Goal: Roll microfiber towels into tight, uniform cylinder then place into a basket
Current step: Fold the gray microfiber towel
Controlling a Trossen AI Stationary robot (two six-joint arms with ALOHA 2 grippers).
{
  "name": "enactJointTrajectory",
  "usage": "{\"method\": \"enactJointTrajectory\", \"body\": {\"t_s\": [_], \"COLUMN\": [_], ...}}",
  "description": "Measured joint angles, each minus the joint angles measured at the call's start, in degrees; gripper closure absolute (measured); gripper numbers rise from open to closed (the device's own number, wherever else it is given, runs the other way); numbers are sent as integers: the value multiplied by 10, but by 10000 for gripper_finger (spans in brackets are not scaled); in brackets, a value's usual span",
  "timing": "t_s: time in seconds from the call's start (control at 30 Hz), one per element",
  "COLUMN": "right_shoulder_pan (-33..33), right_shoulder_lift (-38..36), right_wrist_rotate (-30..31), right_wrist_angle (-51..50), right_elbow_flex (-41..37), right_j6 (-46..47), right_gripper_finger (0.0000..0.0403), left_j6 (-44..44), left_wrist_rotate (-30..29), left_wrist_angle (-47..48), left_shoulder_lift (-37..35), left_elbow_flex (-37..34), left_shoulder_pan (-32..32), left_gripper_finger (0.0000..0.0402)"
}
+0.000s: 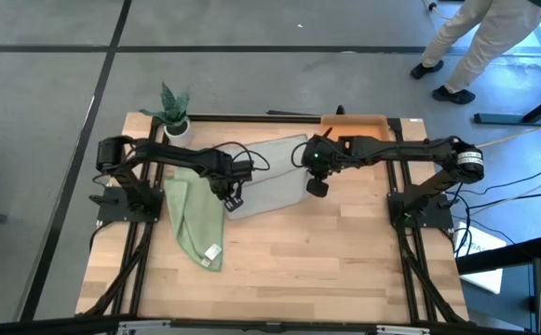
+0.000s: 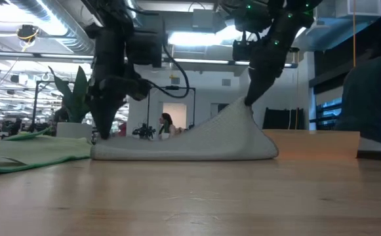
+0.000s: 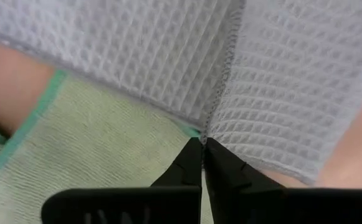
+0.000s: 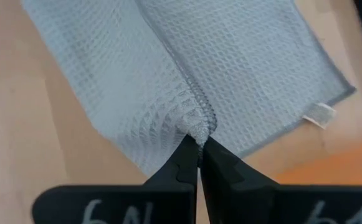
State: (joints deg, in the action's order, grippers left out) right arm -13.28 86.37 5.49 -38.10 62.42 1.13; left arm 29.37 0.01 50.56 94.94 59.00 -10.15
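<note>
The grey towel, a waffle-weave cloth, lies mid-table, its right edge pulled up into a peak by the right end effector, clamped on the hem. The left end effector pinches its left edge, beside the flat green towel. The orange basket sits at the wooden table's far edge.

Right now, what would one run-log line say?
left end effector: shut on grey towel | right end effector: shut on grey towel, lifted | green towel: flat
</note>
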Motion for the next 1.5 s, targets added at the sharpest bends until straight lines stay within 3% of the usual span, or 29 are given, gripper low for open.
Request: {"method": "enactJointTrajectory", "body": {"t_s": [0.63,0.87,1.07,1.5], "right_shoulder_pan": [-57,-68,-83,-119], "right_shoulder_lift": [1,14,50,91], "right_wrist_rotate": [39,42,91,129], "right_wrist_angle": [10,61,91,134], "right_elbow_flex": [15,-9,-11,-11], "right_j6": [-1,1,-14,-33], "right_gripper_finger": [393,393,393,393], "left_j6": [-7,-20,-30,-60], "left_wrist_rotate": [-83,-128,-152,-177], "left_wrist_angle": [40,23,11,-52], "left_shoulder_lift": [-56,-56,-56,-49], "left_elbow_flex": [0,0,0,0], "left_shoulder_pan": [-62,-84,-106,-150], "left_gripper_finger": [401,401,401,401]}}
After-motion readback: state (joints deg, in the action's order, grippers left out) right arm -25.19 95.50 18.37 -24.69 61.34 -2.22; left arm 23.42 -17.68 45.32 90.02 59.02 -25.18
